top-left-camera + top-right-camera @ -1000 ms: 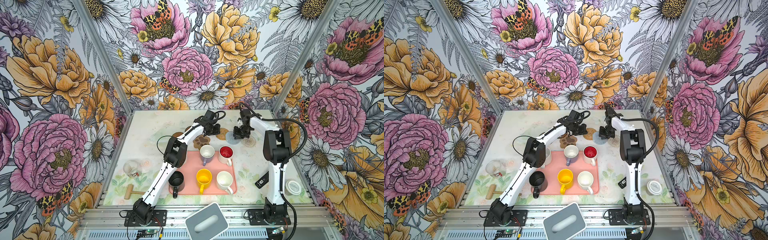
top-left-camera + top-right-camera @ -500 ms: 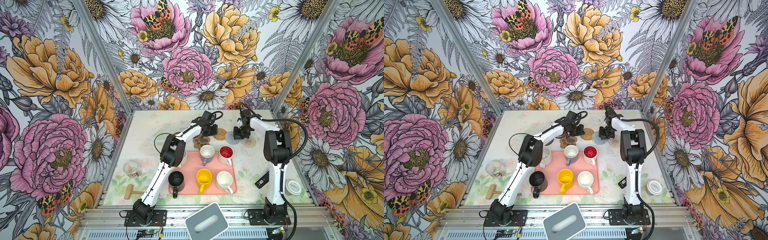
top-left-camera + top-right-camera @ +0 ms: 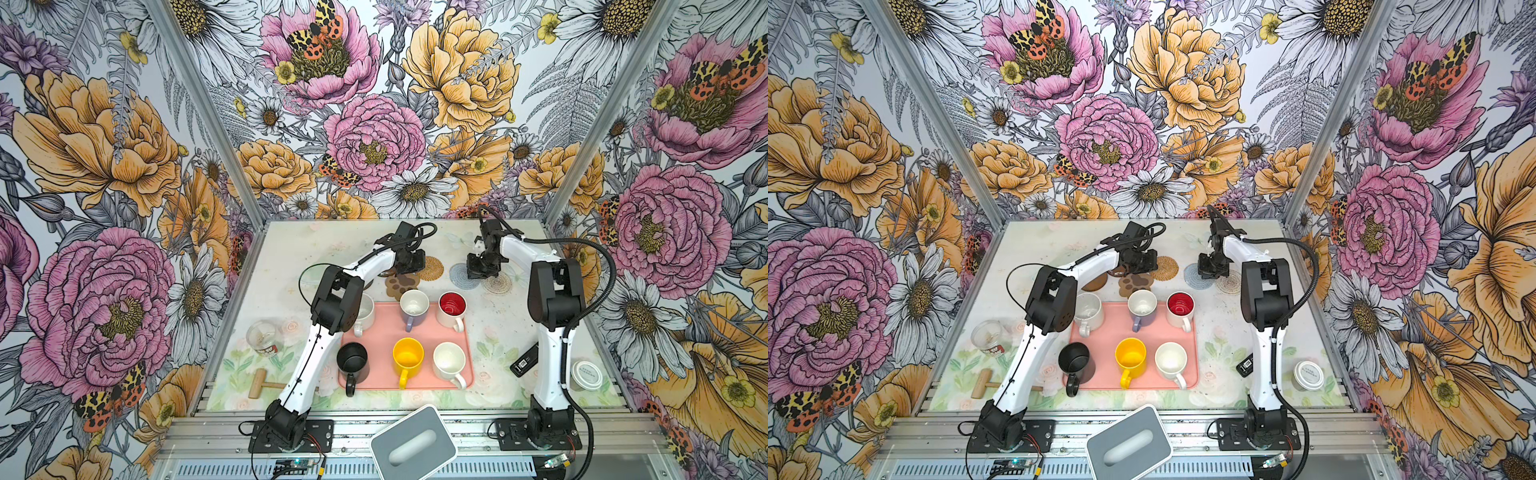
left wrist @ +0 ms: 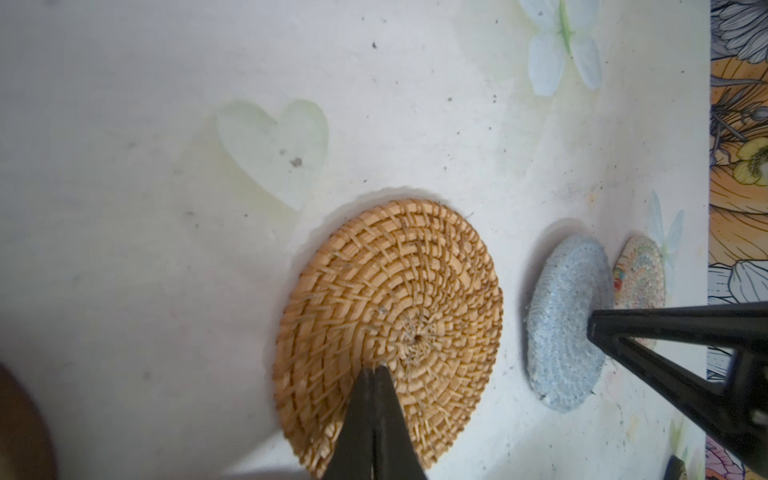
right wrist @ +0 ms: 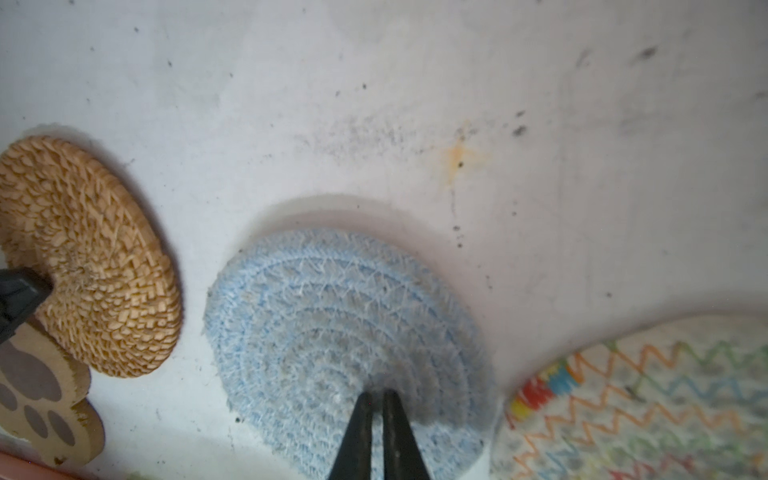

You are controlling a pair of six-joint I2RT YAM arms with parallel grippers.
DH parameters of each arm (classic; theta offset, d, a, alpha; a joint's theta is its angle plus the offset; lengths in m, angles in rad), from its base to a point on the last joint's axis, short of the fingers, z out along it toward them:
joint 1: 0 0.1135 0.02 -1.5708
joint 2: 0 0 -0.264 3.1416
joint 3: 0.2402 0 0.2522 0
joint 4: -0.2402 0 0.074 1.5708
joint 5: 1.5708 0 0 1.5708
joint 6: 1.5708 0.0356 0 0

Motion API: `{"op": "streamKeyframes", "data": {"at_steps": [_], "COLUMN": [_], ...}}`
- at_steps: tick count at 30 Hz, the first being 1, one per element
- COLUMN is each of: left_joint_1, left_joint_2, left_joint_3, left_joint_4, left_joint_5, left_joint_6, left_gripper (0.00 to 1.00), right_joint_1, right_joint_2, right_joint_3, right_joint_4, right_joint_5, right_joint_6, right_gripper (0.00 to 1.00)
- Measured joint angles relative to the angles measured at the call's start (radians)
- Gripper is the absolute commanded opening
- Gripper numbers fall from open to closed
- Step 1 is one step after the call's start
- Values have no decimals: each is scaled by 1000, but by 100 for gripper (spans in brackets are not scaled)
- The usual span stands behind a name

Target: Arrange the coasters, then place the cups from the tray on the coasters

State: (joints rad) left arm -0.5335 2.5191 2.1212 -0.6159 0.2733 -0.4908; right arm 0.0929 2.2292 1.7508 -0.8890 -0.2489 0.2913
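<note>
A: Arranging coasters, I judge. The left gripper (image 4: 376, 370), clenched, presses the rattan coaster (image 4: 386, 291); the right gripper (image 5: 376, 392), all but closed, presses the blue coaster (image 5: 332, 316).
B: Noted: the cups (image 3: 408, 357) sit on the tray (image 3: 382, 330). Next, space the coasters out.

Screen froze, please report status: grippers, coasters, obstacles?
Left gripper shut, on tan round rattan coaster. Right gripper nearly shut, on grey-blue round woven coaster. Brown paw-print coaster crowds the rattan one.

Six mugs (image 3: 408, 357) stand on the pink tray (image 3: 384, 332) at lower centre of the frame. Just above it on the counter (image 3: 291, 249), the left hand (image 3: 409, 266) meets the rattan coaster (image 3: 431, 268), and the right hand (image 3: 482, 272) is over the grey-blue coaster (image 3: 460, 276).
</note>
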Motion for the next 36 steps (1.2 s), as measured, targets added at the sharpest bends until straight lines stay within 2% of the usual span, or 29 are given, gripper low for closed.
{"op": "streamKeyframes", "data": {"at_steps": [25, 36], "left_joint_1": [-6, -7], "left_joint_2": [-29, -31], "left_joint_3": [-41, -36], "left_joint_4": [-1, -17], "left_joint_5": [-3, 4], "left_joint_6": [29, 29], "left_gripper": [0, 0], "right_joint_1": [-1, -1], "right_joint_2": [140, 157], "right_joint_3": [247, 278], "right_joint_4": [-156, -169], "right_joint_5": [-19, -25], "right_joint_6": [34, 34], "right_gripper": [9, 9]}}
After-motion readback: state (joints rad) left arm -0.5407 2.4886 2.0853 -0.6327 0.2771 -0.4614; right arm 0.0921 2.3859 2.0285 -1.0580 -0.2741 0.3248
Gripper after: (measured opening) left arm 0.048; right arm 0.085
